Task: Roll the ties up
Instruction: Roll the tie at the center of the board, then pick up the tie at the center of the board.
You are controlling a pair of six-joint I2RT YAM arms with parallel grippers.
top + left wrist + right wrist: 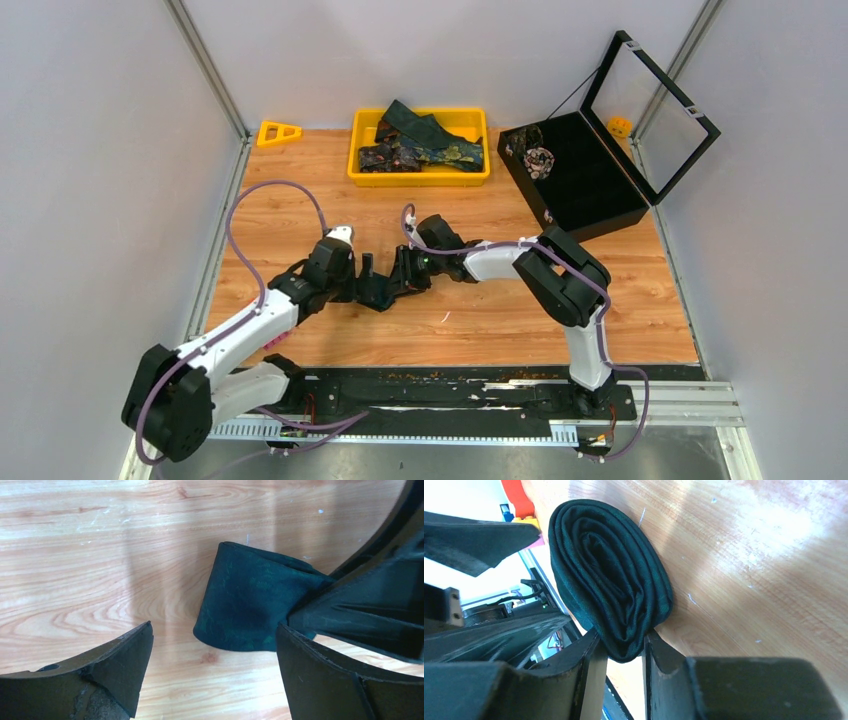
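One rolled tie (609, 575), dark teal, rests on the wooden table (75, 555) between our two arms. We see the right gripper (621, 647) pinching one end of it between its fingers (the layers show as a tight spiral). Our left gripper (214, 630) stands spread wide just beside the roll, grasping nothing, while more ties (420, 140) lie heaped in the yellow tray (420, 180) at the far edge.
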